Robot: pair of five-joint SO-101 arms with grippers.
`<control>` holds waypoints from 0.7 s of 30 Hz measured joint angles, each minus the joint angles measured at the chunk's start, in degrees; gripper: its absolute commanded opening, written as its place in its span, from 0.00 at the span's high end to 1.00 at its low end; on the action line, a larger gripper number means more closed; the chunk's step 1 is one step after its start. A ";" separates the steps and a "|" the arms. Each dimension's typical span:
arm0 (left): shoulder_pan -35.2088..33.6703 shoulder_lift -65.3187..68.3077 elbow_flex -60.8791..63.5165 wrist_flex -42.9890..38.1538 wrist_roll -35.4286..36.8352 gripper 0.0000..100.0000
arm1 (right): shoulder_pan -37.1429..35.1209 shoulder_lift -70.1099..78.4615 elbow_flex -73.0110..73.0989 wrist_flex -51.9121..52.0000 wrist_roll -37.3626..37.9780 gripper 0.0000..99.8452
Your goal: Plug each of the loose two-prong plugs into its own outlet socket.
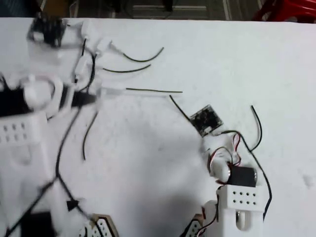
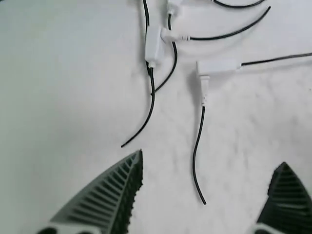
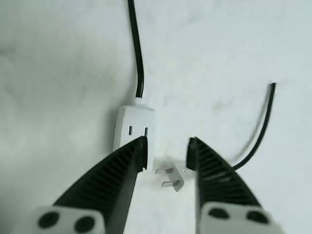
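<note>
In the right wrist view my right gripper [image 3: 166, 152] stands open just above the table. A small white two-prong plug [image 3: 170, 176] lies between its fingers, prongs turned toward a white outlet socket [image 3: 134, 127] on a black cord; I cannot tell whether the fingers touch the plug. In the left wrist view my left gripper [image 2: 211, 160] is wide open over a thin black cord [image 2: 197, 156]. Beyond it lie a white plug [image 2: 204, 90], a white socket [image 2: 218, 65] and another white socket [image 2: 153, 44]. From above, the left arm [image 1: 29, 103] is at the left and the right arm [image 1: 237, 192] at the lower right.
Several loose black cords [image 1: 143, 59] and white connectors [image 1: 103, 47] are scattered over the far left of the white table [image 1: 148, 163]. A small circuit board [image 1: 206, 120] sits on the right arm's wrist. Red furniture [image 1: 291, 10] stands beyond the table's far right corner.
</note>
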 measured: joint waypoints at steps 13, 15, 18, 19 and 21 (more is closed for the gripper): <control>0.00 -33.76 65.67 -27.25 7.47 0.61 | -2.02 4.22 -4.84 3.60 -0.09 0.75; 0.00 -36.84 70.42 -28.84 7.47 0.61 | -4.66 8.18 -4.84 3.60 0.00 0.75; 0.00 -40.62 74.73 -30.24 7.47 0.61 | -8.00 15.82 -4.84 2.20 -0.18 0.75; 0.00 -41.67 75.96 -30.86 7.47 0.61 | -8.18 18.55 -4.84 0.97 -0.18 0.75; 0.00 -43.25 77.80 -32.35 7.47 0.61 | -7.65 24.35 -5.10 -2.20 -1.23 0.75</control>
